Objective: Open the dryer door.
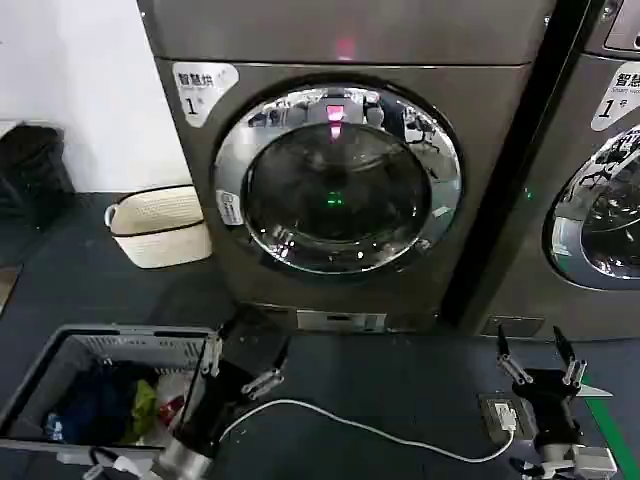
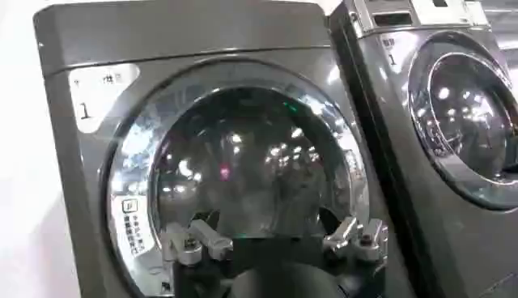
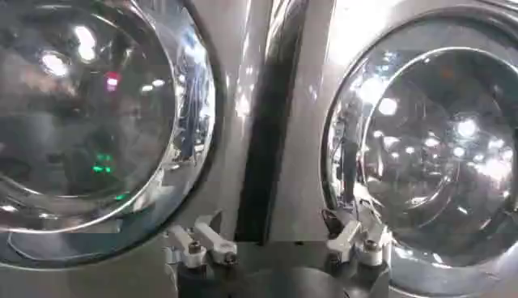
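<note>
dryer door (image 1: pixel 338 178) apparently closed | left tool (image 1: pixel 240 362) wide, low | right tool (image 1: pixel 538 360) wide, low

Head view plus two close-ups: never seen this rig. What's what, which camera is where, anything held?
It is a two-armed robot facing two grey laundry machines. The wide picture comes from its head camera, looking down. There the dryer door is shut, with the twin machine beside it. On the floor lie a laundry basket of clothes, a white woven basket and a white cable. The close-ups come from wrist cameras. The left end effector and right end effector sit low, open, holding nothing.
</note>
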Robot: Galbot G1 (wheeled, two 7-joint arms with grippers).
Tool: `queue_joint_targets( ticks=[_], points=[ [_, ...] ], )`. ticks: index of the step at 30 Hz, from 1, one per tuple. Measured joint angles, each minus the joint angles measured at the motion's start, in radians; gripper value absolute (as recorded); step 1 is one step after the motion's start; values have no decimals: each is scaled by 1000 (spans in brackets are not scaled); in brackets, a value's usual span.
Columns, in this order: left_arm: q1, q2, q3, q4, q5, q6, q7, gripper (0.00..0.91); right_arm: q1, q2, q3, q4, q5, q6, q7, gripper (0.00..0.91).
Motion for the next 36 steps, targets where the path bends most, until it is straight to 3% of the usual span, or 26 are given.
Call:
queue_joint_targets(
  ticks=[11, 19, 23, 36],
  points=[
    [12, 12, 1, -13, 1, 4, 7, 907, 135, -168, -103, -85, 137, 32, -108, 907],
    [3, 15, 2, -14, 4, 6, 12, 907, 290, -303, -209, -176, 160, 92, -149, 907],
    [7, 17, 0, -15, 4, 6, 13, 907, 372, -355, -273, -224, 183, 97, -160, 907],
    [25, 10, -1, -25, 19, 3, 17, 907, 668, -417, -512, -404, 239, 114, -182, 907]
  ],
)
